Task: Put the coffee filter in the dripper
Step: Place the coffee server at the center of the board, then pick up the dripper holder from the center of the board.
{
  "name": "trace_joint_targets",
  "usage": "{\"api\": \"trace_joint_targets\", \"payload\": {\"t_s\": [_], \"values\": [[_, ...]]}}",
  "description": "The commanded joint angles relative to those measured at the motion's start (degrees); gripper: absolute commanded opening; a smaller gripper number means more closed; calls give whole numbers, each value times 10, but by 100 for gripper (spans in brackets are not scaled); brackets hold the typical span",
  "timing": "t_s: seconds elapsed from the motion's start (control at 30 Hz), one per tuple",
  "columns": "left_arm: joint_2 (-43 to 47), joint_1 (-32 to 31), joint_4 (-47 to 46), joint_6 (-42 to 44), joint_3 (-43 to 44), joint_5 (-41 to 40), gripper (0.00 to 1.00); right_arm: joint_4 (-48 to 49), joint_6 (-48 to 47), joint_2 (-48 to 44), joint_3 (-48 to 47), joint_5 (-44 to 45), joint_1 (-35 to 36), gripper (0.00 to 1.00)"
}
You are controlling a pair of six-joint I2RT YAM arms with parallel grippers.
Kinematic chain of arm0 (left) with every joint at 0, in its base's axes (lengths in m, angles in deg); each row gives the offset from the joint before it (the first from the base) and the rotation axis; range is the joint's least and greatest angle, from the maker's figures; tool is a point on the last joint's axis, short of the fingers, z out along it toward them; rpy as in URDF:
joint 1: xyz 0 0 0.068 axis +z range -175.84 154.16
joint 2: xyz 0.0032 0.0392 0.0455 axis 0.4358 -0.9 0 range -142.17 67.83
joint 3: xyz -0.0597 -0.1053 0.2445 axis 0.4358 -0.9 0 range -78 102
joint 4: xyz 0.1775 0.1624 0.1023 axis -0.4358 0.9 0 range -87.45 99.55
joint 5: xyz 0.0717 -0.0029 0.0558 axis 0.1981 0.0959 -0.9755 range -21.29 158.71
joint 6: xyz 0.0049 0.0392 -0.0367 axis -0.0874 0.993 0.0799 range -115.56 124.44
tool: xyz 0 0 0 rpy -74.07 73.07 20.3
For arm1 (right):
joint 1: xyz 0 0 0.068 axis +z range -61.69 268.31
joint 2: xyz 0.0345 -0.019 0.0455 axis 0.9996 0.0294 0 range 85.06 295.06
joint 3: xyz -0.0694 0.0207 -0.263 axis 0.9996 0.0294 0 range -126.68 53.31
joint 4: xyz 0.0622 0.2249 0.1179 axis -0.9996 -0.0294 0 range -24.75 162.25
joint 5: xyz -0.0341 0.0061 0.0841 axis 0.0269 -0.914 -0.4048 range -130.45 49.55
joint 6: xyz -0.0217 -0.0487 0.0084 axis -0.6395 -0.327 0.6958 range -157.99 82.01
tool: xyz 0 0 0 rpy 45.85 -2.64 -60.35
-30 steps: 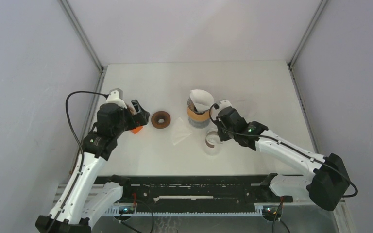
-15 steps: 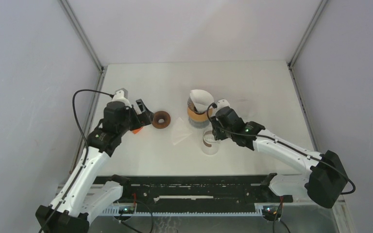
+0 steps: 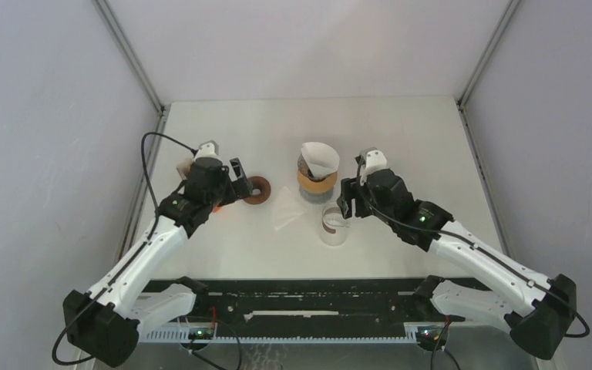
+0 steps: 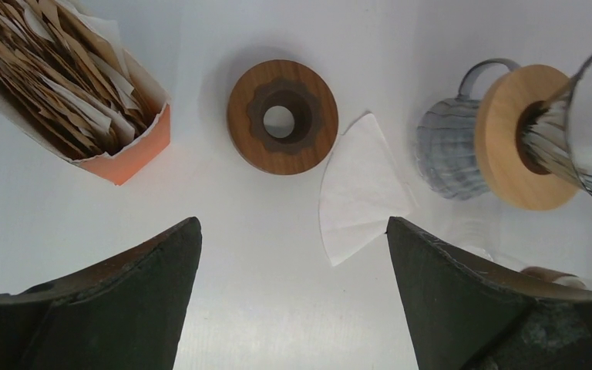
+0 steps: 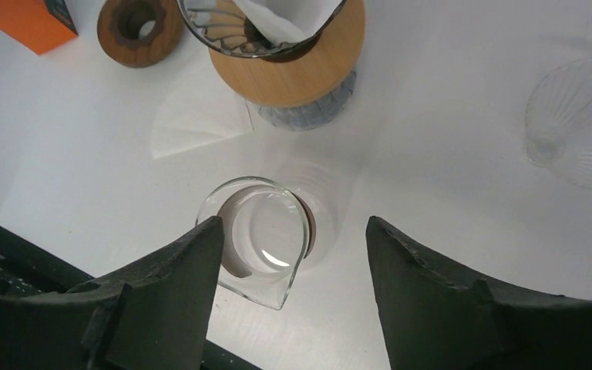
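Filter [image 4: 362,181]: flat on table [image 4: 262,316], just ahead of left gripper [image 4: 291,223] and slightly right — nearer arm; jaws wide, empty; tip points right
Glass [image 5: 254,231]: below right gripper [image 5: 293,223]; jaws wide, empty
Dripper [image 5: 293,77]: beyond filter — white cone [image 5: 277,19] already inside

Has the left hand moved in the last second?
Yes. The left hand has shifted right, closer to the wooden ring, which stayed put.

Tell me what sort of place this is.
Probably a robot test cell, not a kitchen: a white table boxed in by plain grey walls, with pour-over gear staged on it, a dripper and a box of paper filters.
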Motion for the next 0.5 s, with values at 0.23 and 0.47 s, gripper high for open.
{"api": "trace_joint_targets", "payload": {"t_s": [0.23, 0.47], "values": [[-113, -42, -23, -19, 55, -130, 94, 70, 1, -98, 53, -6, -57, 86], [-209, -42, -36, -14, 97, -168, 93, 107, 1, -147, 96, -24, -92, 86]]}}
